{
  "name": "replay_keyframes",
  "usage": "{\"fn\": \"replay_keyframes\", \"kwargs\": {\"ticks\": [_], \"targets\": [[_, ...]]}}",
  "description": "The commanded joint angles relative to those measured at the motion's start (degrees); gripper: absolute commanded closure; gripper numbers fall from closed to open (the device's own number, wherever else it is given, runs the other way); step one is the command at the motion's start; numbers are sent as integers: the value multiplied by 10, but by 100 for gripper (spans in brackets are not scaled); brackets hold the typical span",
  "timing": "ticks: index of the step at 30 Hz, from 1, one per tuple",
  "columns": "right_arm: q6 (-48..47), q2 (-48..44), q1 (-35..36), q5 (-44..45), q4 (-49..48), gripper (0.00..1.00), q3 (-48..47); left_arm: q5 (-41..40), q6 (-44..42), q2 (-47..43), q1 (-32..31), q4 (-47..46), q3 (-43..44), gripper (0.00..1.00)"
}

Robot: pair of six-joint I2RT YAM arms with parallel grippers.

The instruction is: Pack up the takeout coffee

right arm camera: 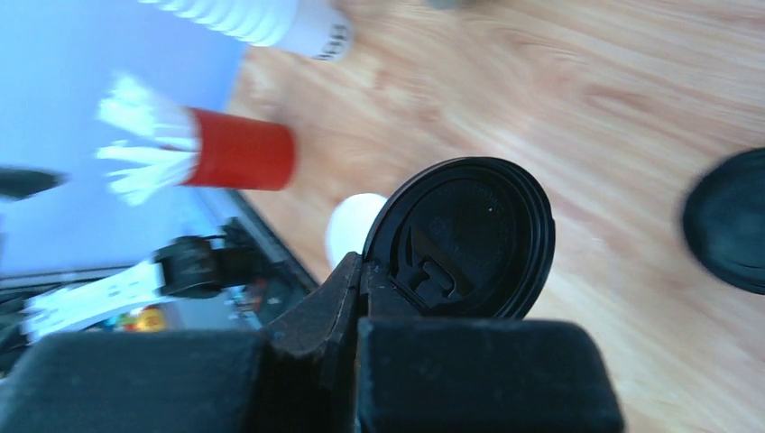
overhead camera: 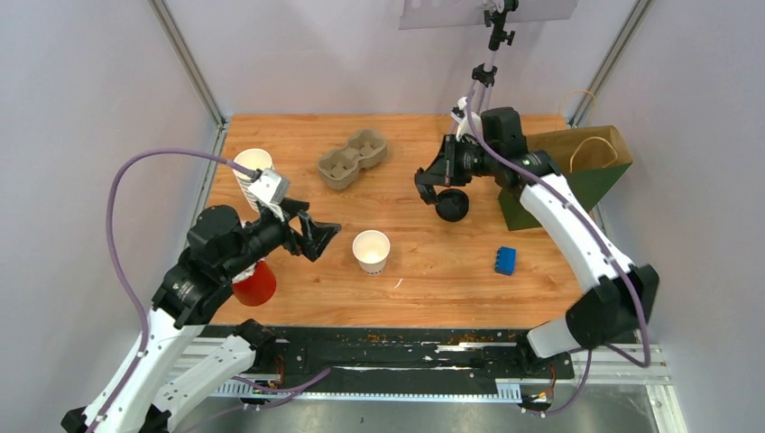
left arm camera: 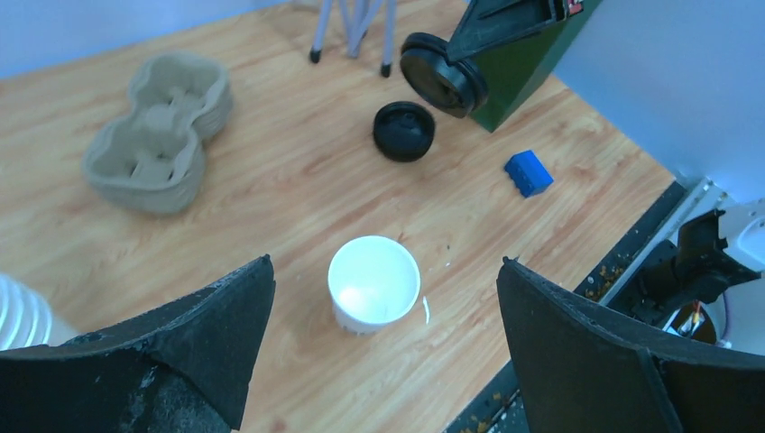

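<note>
At my far left, the stack of white cups (overhead camera: 253, 171) shows ribbed paper rims. Nearer me stands the glossy red cup (overhead camera: 257, 287). Only the right wrist camera shows the thin white sticks (right arm camera: 135, 149) fanning out of it.

My left claw (overhead camera: 316, 236) hangs with its jaws spread wide and nothing between them. Its pads (left arm camera: 180, 352) are black, rough and wedge-shaped. The white cup (overhead camera: 371, 251) is smooth, round paper with an open top and a pale inside. It stands upright on the wooden table (overhead camera: 433, 298), just right of that claw. From the left wrist camera it sits low between the two pads, touching neither.

At the back lies the cup carrier (overhead camera: 352, 159), grey-brown moulded pulp with two wells. The left wrist view shows a layered edge on it that the overhead view does not.

My right claw (right arm camera: 361, 271) is pinched tight on the rim of a black plastic lid (right arm camera: 460, 239). The lid is tilted up on edge, and its ridged face and a small moulded tab fill the right wrist camera. The white cup peeks out from behind the lid's left edge, well apart from this claw. A second lid (left arm camera: 404, 131) lies flat on the wood, just beside the held one. From overhead I cannot separate the two dark discs. The left wrist camera shows them clearly apart, one raised and one down.

Further right is a small blue block (overhead camera: 505, 260). At the table's right edge is a dark green paper bag (overhead camera: 577, 158) with a brown inside and cord handles.
</note>
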State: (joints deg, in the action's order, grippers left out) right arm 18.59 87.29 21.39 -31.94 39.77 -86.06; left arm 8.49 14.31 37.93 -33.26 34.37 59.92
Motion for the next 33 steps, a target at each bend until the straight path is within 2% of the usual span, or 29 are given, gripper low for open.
{"fn": "replay_keyframes", "kwargs": {"ticks": [1, 4, 7, 9, 14, 20, 27, 33], "targets": [[189, -100, 23, -91, -188, 100, 74, 101, -58, -18, -2, -220, -76, 0], [274, -156, 36, -101, -273, 100, 122, 114, -95, -34, -2, -301, -124, 0], [371, -203, 56, -111, -367, 100, 172, 135, -136, -31, -2, -359, -140, 0], [402, -218, 78, -108, -408, 100, 193, 157, -154, -22, -2, -388, -145, 0], [429, -247, 128, -73, -425, 100, 206, 217, -178, -11, -3, -471, -165, 0], [442, -267, 148, -42, -425, 100, 228, 282, -193, 14, -6, -508, -171, 0], [454, -266, 157, -32, -441, 100, 238, 301, -208, 56, -22, -521, -161, 0], [457, -258, 160, -29, -444, 100, 236, 272, -219, 88, -35, -525, -153, 0]]}}
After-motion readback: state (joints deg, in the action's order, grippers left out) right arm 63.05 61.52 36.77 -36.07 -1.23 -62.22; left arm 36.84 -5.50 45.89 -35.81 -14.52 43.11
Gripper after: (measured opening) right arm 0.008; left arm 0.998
